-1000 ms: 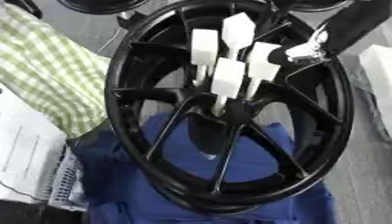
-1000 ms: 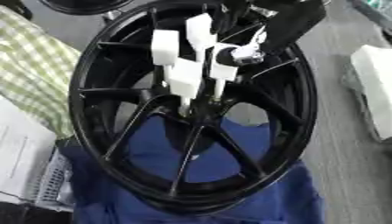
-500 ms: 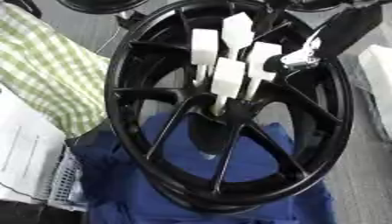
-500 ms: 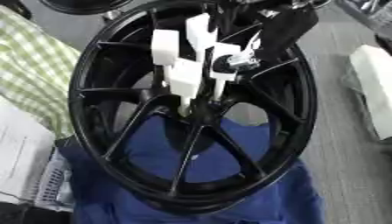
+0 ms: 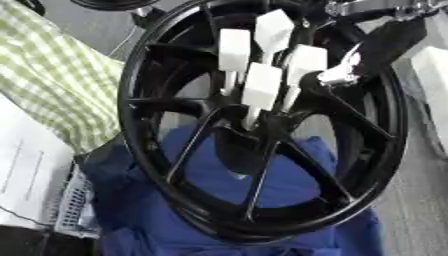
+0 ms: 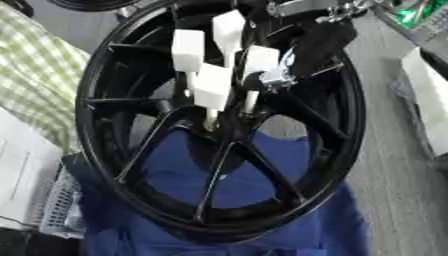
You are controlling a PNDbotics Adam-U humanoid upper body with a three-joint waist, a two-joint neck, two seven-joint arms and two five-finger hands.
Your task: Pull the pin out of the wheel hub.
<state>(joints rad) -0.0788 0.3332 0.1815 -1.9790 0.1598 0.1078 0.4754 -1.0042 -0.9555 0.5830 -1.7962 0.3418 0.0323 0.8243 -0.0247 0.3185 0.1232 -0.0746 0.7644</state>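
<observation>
We see a black multi-spoke wheel hub [image 5: 262,125] lying tilted across the middle of the view, its lower rim resting on a crumpled blue cloth [image 5: 210,200]. Four white pins with flat, block-like heads stand out of the hub's centre in a tight cluster: an upper-left pin [image 5: 234,50], a top pin [image 5: 273,29], a lower middle pin [image 5: 261,86] and a right pin [image 5: 306,64], which sits closest to the arm. Their thin stems run down toward the hub's central bore, and all four are still seated.

Our right robot hand [image 5: 343,70] comes in from the upper right on a black forearm with silver joints. Its black thumb tip overlaps the head of the right pin, at that pin's right edge. We cannot tell whether the fingers actually close on the pin or merely touch it, since the black hand blends into the dark rim behind it.

Our left robot hand is outside both views.

A green-and-white checked cloth [image 5: 52,80] lies to the left of the wheel, with white sheets [image 5: 26,170] below it. A white box [image 6: 426,100] sits on the grey surface [image 6: 394,180] at the right edge.
</observation>
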